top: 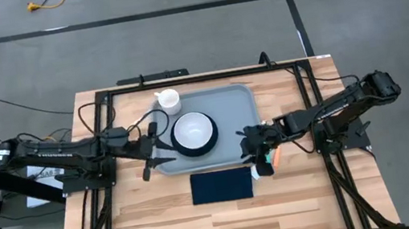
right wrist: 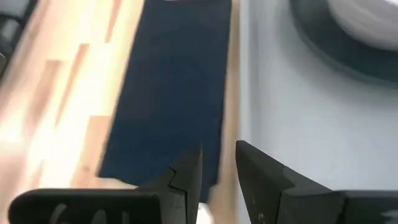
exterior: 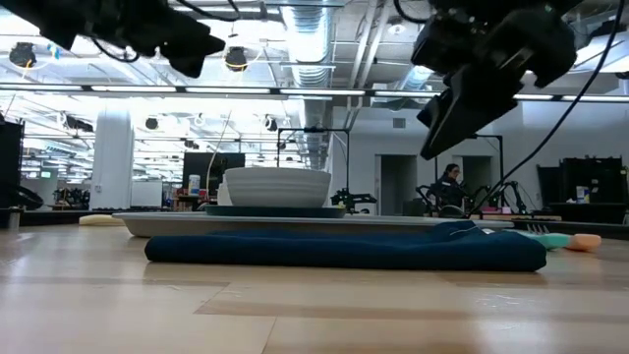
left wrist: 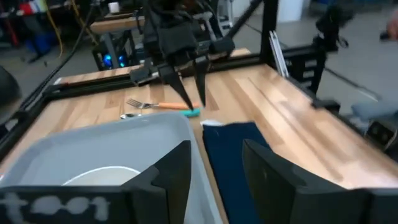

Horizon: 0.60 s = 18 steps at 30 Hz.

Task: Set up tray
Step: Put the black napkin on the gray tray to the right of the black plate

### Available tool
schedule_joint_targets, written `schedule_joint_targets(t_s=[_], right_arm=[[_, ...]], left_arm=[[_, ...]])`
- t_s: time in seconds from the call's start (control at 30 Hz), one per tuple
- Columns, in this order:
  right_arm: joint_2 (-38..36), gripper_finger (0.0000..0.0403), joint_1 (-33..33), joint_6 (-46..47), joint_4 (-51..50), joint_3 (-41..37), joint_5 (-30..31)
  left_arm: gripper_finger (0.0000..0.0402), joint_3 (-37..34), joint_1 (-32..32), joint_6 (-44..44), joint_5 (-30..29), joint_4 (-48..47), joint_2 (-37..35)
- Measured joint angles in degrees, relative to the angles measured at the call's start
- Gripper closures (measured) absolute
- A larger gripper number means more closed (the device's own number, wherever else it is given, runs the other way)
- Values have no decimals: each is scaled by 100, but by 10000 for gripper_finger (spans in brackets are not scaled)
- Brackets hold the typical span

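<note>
The light grey-blue tray (top: 233, 118) lies flat in the middle of the table and carries a white bowl (top: 192, 130) on a dark plate, plus a white cup (top: 168, 99) in its far-left corner. A navy cloth (top: 222, 185) lies flat just near of the tray. My left gripper (top: 150, 168) hovers open over the tray's near-left corner (left wrist: 183, 124), raised above the table. My right gripper (top: 256, 154) hovers open above the tray's near-right corner, over the strip between the tray (right wrist: 298, 118) and the cloth (right wrist: 174, 93). In the low view both grippers hang well above the table.
Cutlery with orange and teal handles (top: 269, 163) lies on the wood right of the cloth, below my right gripper; a fork (left wrist: 140, 104) shows among it. A black frame runs along the table's far and side edges. Bare wood lies near of the cloth.
</note>
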Motion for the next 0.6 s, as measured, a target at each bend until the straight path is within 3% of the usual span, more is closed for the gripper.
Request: schedule_joint_targets(t_s=[0.23, 0.37, 0.6], right_arm=[[0, 312, 85, 916, 109, 187, -198], [13, 312, 224, 1066, -58, 451, -104], [266, 312, 770, 858, -135, 709, 864]], left_arm=[[267, -862, -91, 244, 0, 1221, 52], [267, -1001, -91, 237, -151, 1314, 48], [267, -995, -91, -212, -135, 930, 50]])
